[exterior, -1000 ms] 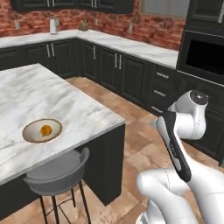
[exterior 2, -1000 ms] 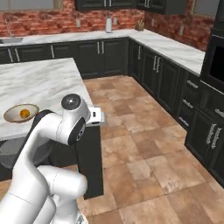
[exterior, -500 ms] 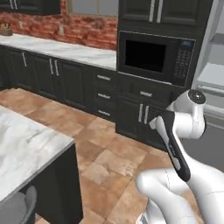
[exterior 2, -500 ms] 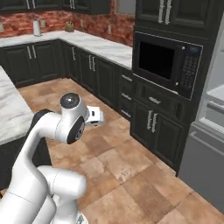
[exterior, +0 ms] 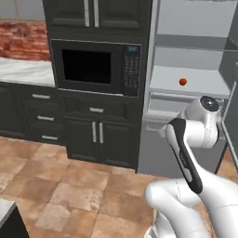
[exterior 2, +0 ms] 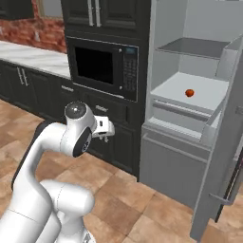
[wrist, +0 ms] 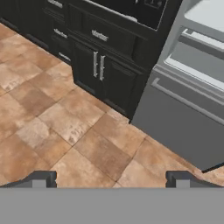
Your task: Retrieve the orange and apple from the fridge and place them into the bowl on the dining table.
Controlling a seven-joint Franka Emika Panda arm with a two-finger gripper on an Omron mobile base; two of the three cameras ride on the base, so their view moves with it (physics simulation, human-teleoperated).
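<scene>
The apple [exterior 2: 189, 93] sits on a shelf in the open fridge [exterior 2: 199, 123], well apart from the open, empty hand [wrist: 111, 178].

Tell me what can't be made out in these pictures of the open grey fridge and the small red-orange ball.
- Tall grey metal fridge: its top is cut off by the upper edge in both base views.
- Small red-orange ball on the shelf: too small to show any detail.
- Fridge shelf in hand view: cut off at the upper right corner.

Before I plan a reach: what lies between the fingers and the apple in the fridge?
In the right base view, nothing but air and the fridge's shelf edge separates the gripper from the apple.
</scene>
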